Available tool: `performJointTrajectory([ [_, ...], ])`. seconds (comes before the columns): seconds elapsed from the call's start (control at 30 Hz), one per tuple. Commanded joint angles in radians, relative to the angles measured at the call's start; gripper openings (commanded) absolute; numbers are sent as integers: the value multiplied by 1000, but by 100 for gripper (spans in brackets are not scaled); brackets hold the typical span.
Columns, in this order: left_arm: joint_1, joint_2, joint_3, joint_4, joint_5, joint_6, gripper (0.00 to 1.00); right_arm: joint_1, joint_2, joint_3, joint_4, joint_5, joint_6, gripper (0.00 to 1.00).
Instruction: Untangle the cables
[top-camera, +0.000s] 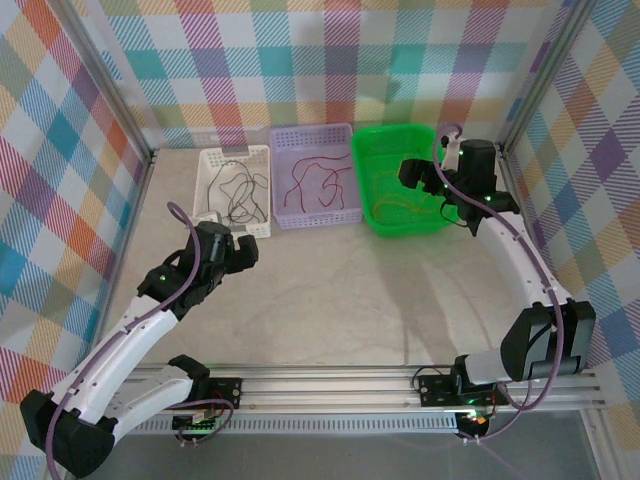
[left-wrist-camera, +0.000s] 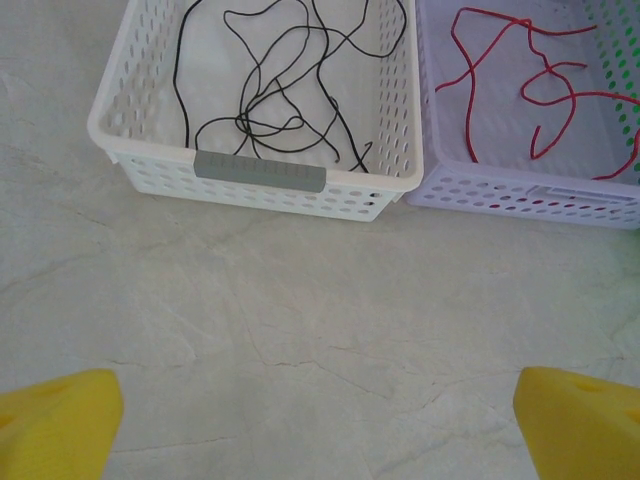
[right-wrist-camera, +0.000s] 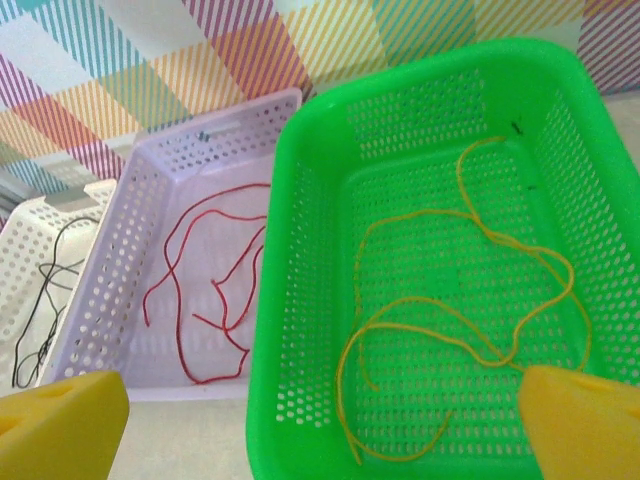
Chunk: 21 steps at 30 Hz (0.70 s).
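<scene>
The cables lie apart, one to a basket. A black cable (left-wrist-camera: 262, 124) is looped in the white basket (left-wrist-camera: 110, 120), a red cable (left-wrist-camera: 547, 72) in the lilac basket (left-wrist-camera: 520, 195), and an orange-yellow cable (right-wrist-camera: 480, 232) in the green basket (right-wrist-camera: 300, 300). My left gripper (top-camera: 245, 250) hovers over bare table just in front of the white basket, open, its yellow fingertips (left-wrist-camera: 60, 420) wide apart with nothing between them. My right gripper (top-camera: 425, 178) hangs above the green basket's near right part, also open and empty, fingertips (right-wrist-camera: 580, 420) spread.
The three baskets stand in a row at the back: white (top-camera: 210, 185), lilac (top-camera: 312, 218), green (top-camera: 400, 225). Checked walls with metal posts close the table (top-camera: 330, 300) on three sides. A rail (top-camera: 330, 380) with the arm bases runs along the near edge.
</scene>
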Motion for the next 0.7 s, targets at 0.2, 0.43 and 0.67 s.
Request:
performJointTrajectory([
  [0.2, -19, -25, -13, 13, -27, -15, 100, -5, -108, -203, 222, 129, -70, 100],
  [0.43, -20, -22, -15, 14, -26, -23, 100, -4, -187, -399, 440, 171, -178, 100],
  [0.67, -22, -26, -16, 12, -34, -23, 100, -6, -180, -427, 440, 221, -293, 100],
])
